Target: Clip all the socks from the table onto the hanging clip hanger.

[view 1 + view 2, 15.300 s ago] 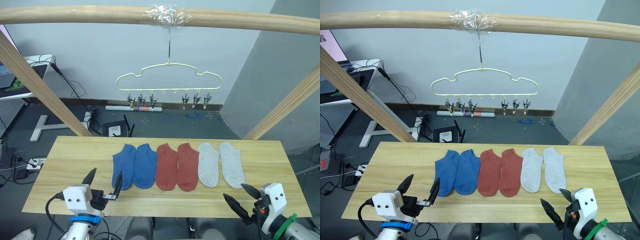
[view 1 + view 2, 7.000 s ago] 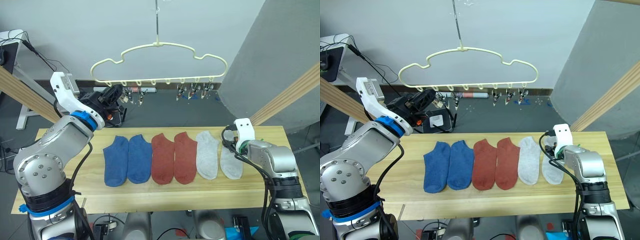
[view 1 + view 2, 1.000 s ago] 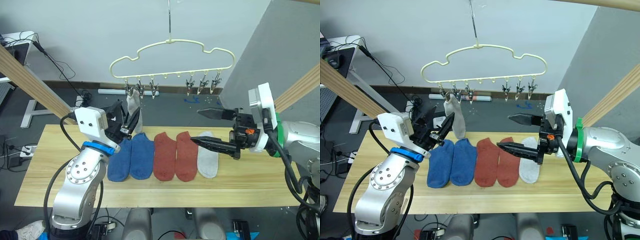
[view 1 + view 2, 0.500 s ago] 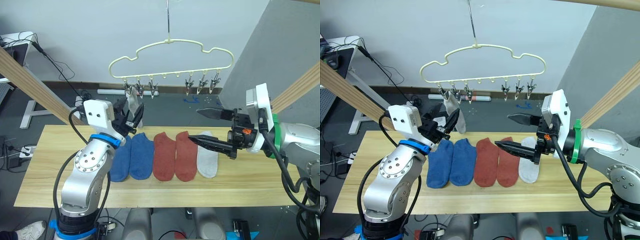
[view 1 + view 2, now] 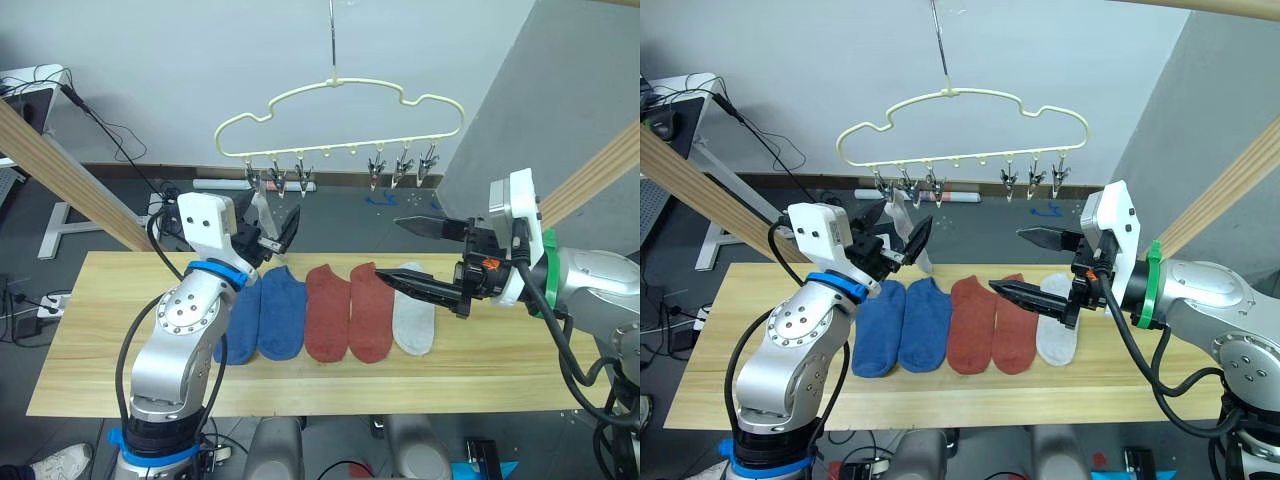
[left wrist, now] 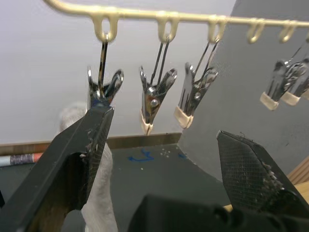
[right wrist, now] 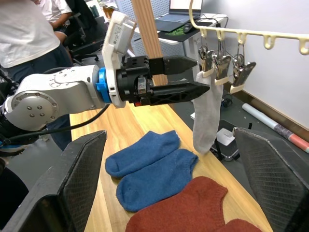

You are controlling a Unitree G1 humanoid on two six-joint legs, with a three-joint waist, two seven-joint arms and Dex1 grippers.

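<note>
Under clip hanger [image 5: 340,115]: grey sock [image 7: 206,118] clipped, L gripper [image 5: 272,227] & R gripper [image 5: 415,255] jaws apart.

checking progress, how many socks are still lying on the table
5: two blue socks at the robot's left, two rust-red socks in the middle, one light grey sock on the right, partly behind the right gripper. Another grey sock hangs from the clip hanger.

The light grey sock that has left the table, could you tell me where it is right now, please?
In the right wrist view, the light grey sock hangs from the leftmost clip of the clip hanger, beside the open left claw, above the blue socks.
</note>
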